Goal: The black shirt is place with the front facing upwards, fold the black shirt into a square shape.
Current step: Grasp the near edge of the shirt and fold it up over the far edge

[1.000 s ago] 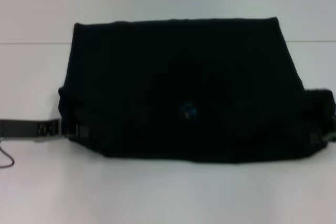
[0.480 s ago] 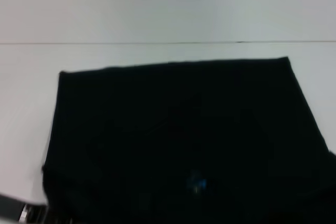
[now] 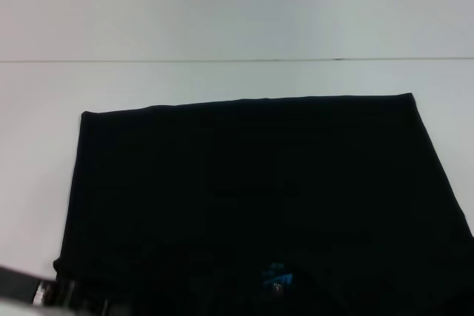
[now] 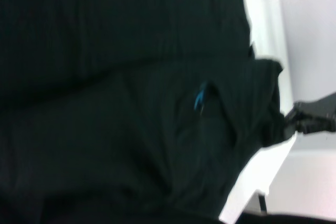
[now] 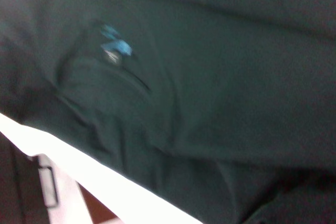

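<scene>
Head view: the large plain black cloth shirt [image 3: 252,205] fills the lower two-thirds of the frame, lying on a pale white surface [image 3: 222,20]. Its far edge is straight, running across with a slight tilt; far left and far right corners are both visible and fairly square. Near edge is cut off by the bottom of the frame, and the right side runs out of frame low down. Cloth is matte and so dark that folds and layers barely read. No lettering can be made out.

A small blue neck label [image 3: 277,279] shows near the bottom of the head view, at about the middle of the shirt's width. It also appears in the left wrist view [image 4: 199,99] and the right wrist view [image 5: 116,46], surrounded by soft wrinkles and a raised fold of cloth.

Left gripper [image 3: 44,294]: only a grey-black part shows at the bottom left corner, at the shirt's near left corner; it is closed. Right gripper: outside the head view. In the left wrist view a dark gripper-like part [image 4: 315,116] sits at the bunched far corner of the shirt; it is closed.

A thin dark seam line [image 3: 222,60] crosses the surface beyond the shirt.
</scene>
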`<state>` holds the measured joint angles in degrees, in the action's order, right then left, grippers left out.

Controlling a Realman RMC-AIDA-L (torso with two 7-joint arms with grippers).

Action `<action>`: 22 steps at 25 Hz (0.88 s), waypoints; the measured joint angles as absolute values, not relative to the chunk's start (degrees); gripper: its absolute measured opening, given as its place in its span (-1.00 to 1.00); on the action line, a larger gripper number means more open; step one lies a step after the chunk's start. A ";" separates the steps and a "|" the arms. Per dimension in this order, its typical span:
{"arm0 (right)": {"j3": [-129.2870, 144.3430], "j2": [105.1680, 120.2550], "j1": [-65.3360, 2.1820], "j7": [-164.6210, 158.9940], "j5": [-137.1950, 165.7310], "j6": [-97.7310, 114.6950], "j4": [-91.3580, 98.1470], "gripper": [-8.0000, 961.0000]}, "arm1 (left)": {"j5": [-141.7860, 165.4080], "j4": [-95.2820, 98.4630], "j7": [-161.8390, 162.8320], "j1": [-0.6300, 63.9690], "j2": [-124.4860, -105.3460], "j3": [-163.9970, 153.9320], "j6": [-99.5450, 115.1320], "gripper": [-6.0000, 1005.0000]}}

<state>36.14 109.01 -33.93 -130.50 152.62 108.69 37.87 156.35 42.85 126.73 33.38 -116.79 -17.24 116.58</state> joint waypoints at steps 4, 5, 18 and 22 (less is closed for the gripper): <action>30.82 107.50 -33.98 -130.09 146.70 108.90 34.86 -0.87 | 152.79 42.05 127.03 34.48 -115.89 -13.36 115.20 -0.91; 29.07 106.88 -34.04 -130.13 144.91 108.61 33.65 -0.87 | 151.64 41.66 127.06 34.83 -115.52 -11.68 114.53 -0.91; 14.87 107.69 -32.84 -128.23 124.18 90.87 23.88 -0.87 | 134.27 35.37 125.41 33.41 -114.66 -1.13 93.95 -0.91; 14.78 111.31 -32.73 -124.37 118.08 80.54 22.93 -0.87 | 128.00 31.27 121.89 32.45 -115.24 -1.12 85.95 -0.91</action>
<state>14.78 111.31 -32.73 -124.37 118.08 80.54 22.93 128.00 31.27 121.89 32.45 -115.24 -1.12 85.95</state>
